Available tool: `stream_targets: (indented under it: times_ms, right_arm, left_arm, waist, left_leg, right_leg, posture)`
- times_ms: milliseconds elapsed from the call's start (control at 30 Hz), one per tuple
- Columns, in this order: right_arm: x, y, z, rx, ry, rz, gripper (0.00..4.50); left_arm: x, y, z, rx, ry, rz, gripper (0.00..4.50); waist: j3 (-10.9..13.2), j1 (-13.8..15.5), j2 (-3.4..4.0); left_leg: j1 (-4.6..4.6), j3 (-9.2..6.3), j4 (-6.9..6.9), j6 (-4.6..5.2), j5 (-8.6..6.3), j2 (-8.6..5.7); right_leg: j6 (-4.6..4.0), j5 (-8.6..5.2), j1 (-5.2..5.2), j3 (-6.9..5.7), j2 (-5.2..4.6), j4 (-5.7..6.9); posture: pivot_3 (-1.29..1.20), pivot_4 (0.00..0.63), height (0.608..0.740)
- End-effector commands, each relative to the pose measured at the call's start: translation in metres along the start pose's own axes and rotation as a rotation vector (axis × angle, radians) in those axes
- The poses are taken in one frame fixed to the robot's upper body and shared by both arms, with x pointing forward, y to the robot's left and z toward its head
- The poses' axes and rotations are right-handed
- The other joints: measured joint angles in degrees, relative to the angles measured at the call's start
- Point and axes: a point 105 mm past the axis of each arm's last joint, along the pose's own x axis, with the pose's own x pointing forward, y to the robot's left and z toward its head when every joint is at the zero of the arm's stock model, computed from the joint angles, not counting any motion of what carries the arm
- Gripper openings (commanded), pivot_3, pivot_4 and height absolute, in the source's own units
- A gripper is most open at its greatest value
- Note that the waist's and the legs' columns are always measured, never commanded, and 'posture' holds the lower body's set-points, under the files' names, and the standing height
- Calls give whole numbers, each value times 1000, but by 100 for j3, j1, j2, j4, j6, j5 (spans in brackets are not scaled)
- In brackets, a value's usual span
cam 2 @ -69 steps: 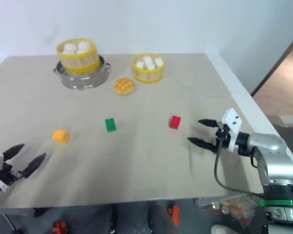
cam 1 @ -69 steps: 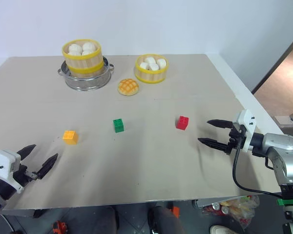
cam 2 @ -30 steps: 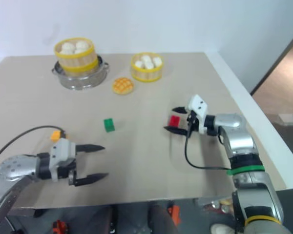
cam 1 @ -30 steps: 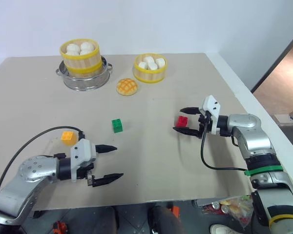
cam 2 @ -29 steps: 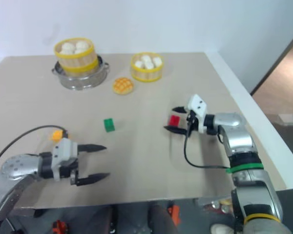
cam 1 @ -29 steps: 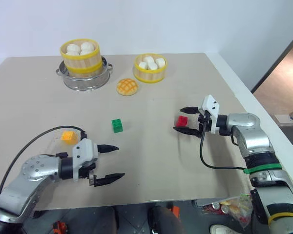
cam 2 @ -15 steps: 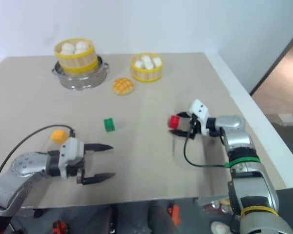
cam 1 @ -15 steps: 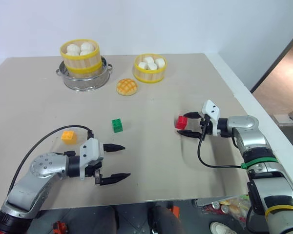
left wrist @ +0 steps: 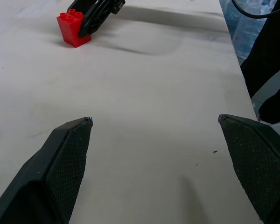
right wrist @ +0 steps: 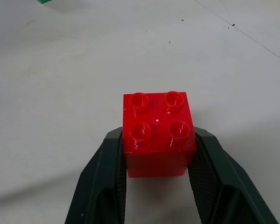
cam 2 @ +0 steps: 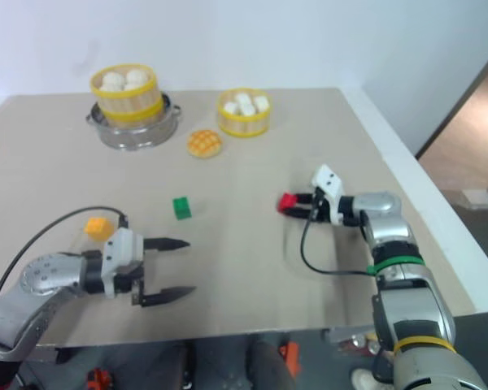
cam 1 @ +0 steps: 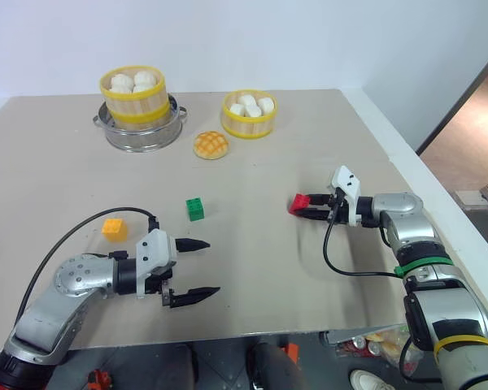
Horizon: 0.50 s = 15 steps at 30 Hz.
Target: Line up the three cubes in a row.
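A beige desk point(cam 1: 309, 276) filled the scene under a white wall. On the robot's right, the right gripper point(right wrist: 156, 154) had its jaws clenched on the red cube point(right wrist: 157, 133), one black finger pressed against each side, studs facing up. The cube sat at the desk surface, right of centre.

The green cube point(cam 1: 195, 209) lay near the middle of the desk, well apart from the red one. The orange-yellow cube point(cam 1: 113, 228) lay further to the robot's left, just inside the curve of the left arm's black cable. The three cubes stood in a loose, uneven spread across the desk.

The left gripper point(cam 1: 198, 267) hovered low over the near part of the desk with its jaws released and spread wide, grasping nothing, pointing toward the robot's right.

At the far side, a yellow steamer basket point(cam 1: 136, 96) of white buns sat on a metal pot point(cam 1: 142, 135). A second, lower basket point(cam 1: 250, 114) of white buns stood to its right. A round golden bun point(cam 1: 211, 145) lay on the desk in front of the two, between them.
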Motion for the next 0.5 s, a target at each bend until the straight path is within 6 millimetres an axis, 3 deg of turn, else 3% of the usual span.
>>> stream_targets:
  times_ms: [33,100,167,267,500]
  right_arm:
    - [-2,11,26,-59,-45,84,1244]
    - [-1,27,38,-70,-61,173,1244]
    - [6,56,49,-118,-66,303,1244]
    - [12,84,53,-196,-42,427,1244]
    - [31,84,51,-219,-6,490,1244]
  left_arm:
    - [-5,2,8,13,-39,62,4500]
    - [-11,4,5,7,-41,104,4500]
    - [-23,4,-9,0,-9,150,4500]
    - [-37,1,-22,-31,9,196,4500]
    - [-50,2,-37,-54,6,260,4500]
  waist:
    - [0,0,0]
    - [1,-4,1]
    - [-1,-19,3]
    - [-5,-35,7]
    - [-4,-13,8]
  left_leg:
    - [0,0,0,0,0,0]
    - [0,1,-1,0,0,2]
    - [0,1,-4,0,-1,7]
    - [6,-1,-8,1,-2,15]
    - [7,2,23,1,-1,13]
  right_leg:
    - [0,0,0,0,0,0]
    - [0,0,-1,2,0,0]
    - [-2,-2,-5,2,4,2]
    - [-10,-6,-4,-2,10,3]
    - [-46,-10,-1,-3,6,8]
  posture:
    - [0,150,740]
    - [0,150,740]
    - [0,150,740]
    - [0,150,740]
    - [0,150,740]
